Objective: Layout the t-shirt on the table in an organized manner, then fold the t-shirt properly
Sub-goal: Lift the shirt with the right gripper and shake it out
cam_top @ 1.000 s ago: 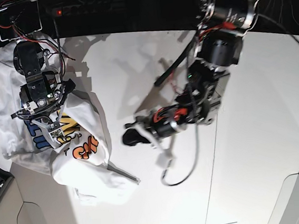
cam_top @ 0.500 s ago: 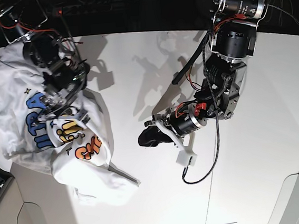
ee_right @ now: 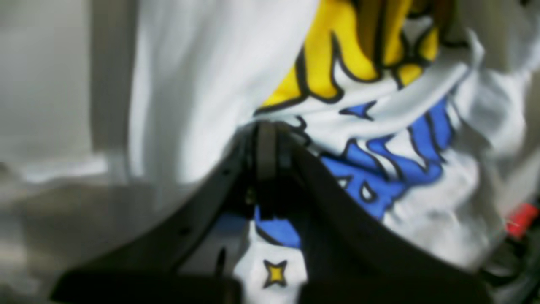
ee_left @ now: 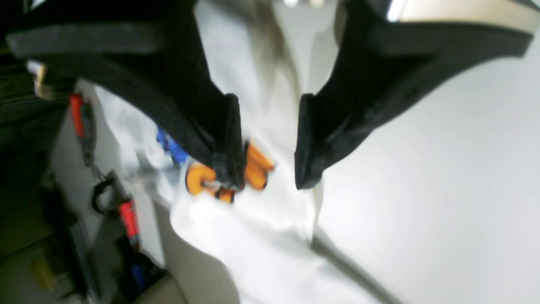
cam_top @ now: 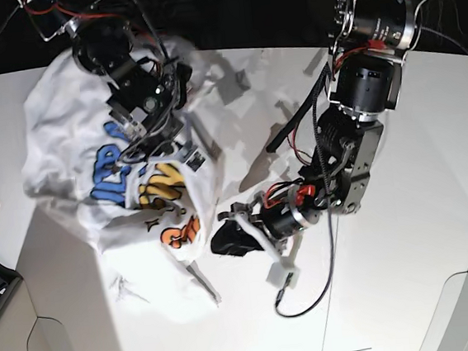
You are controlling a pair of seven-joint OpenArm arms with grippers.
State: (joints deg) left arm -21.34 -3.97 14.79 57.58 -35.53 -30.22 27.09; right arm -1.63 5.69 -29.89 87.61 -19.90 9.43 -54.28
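T-shirt [cam_top: 94, 189] hangs bunched from my clenched right jaws [ee_right: 263, 156] over the surface's [cam_top: 422, 232] left half; my left jaws [ee_left: 265, 143] gape empty just beside its hem.

In the right wrist view, the white cotton t-shirt with blue, yellow and orange print [ee_right: 379, 139] is blurred, and its lettering is cut off at twelve o'clock and cannot be read. The tips of the black right gripper [ee_right: 265, 143] are buried in cloth there. In the left wrist view, the red-handled tools [ee_left: 126, 211] at eight o'clock are smeared beyond naming. In the base view, the shirt's far edge at eleven o'clock is hidden behind the right arm.
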